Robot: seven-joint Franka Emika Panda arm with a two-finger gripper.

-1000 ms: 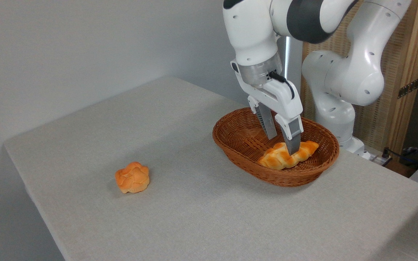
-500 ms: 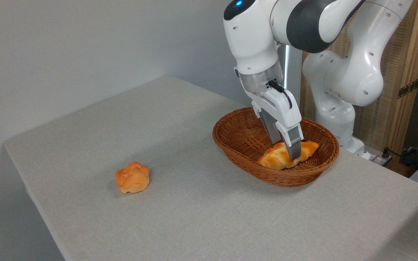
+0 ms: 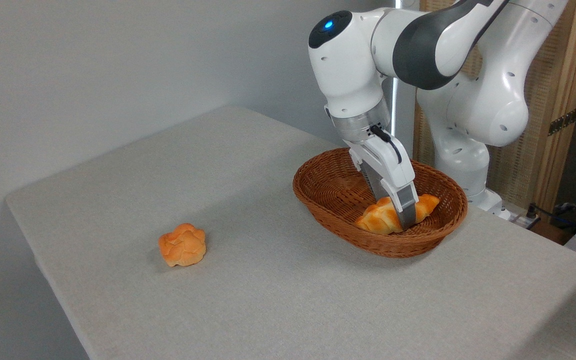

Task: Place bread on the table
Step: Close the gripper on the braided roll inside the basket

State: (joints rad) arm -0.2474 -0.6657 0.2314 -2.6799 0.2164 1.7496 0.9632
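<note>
Right of centre in the frame, your tool point(image 3: 402, 212) is down in the wicker basket point(image 3: 333, 192), its 2 fingers open around the braided bread point(image 3: 380, 220), which lies inside. A round bun point(image 3: 182, 244) sits lower left on the bench point(image 3: 248, 280).

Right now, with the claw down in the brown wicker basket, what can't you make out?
- Claw: the far finger's tip sits behind the golden braided bread, so grip contact is unclear.
- Bread: its underside is hidden by the brown oval wicker basket wall.
- White robot arm: cut off by the top edge.
- Grey cloth table: cut off at the bottom edge.
</note>
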